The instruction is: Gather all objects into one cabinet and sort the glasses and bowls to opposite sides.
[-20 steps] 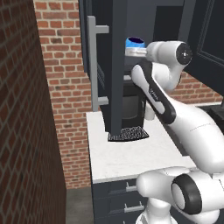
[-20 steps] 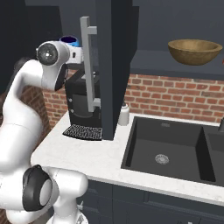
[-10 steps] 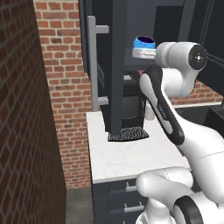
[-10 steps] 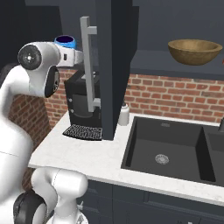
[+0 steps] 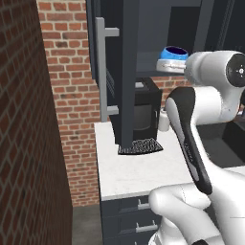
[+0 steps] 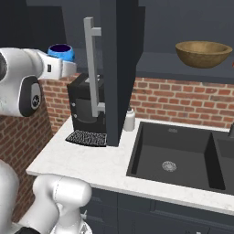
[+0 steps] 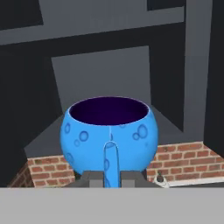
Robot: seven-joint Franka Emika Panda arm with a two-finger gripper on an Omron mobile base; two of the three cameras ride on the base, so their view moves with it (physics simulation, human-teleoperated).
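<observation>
From my remote seat I saw the cabinet (image 6: 119, 55) as the biggest thing in front of the pincer, a dark slate wall unit with one door swung out edge-on and its long silver bar handle (image 6: 91, 68) standing just beside the pincer, on the side toward the sink. Below the pincer ran the pale table (image 6: 87, 160), with the black sink (image 6: 176, 157) sunk into it well off to the right in the right base view. A black coffee machine (image 6: 82, 107) stood on the table under the pincer and against the brick wall. The wooden bowl (image 6: 203, 52) sat upright on the cabinet shelf, well apart from the pincer and far on the other side of the open door. The pincer (image 7: 111, 179) itself was held high at the level of the cabinet opening, and it was clamped together on the blue mug (image 7: 109, 133), pinching the near wall of the mug between its tips; the mug stood upright with its dark inside showing, facing the empty grey compartment. A small white shaker (image 6: 130, 119) stood on the table beyond the door's lower edge, below the pincer and nearer the sink.
</observation>
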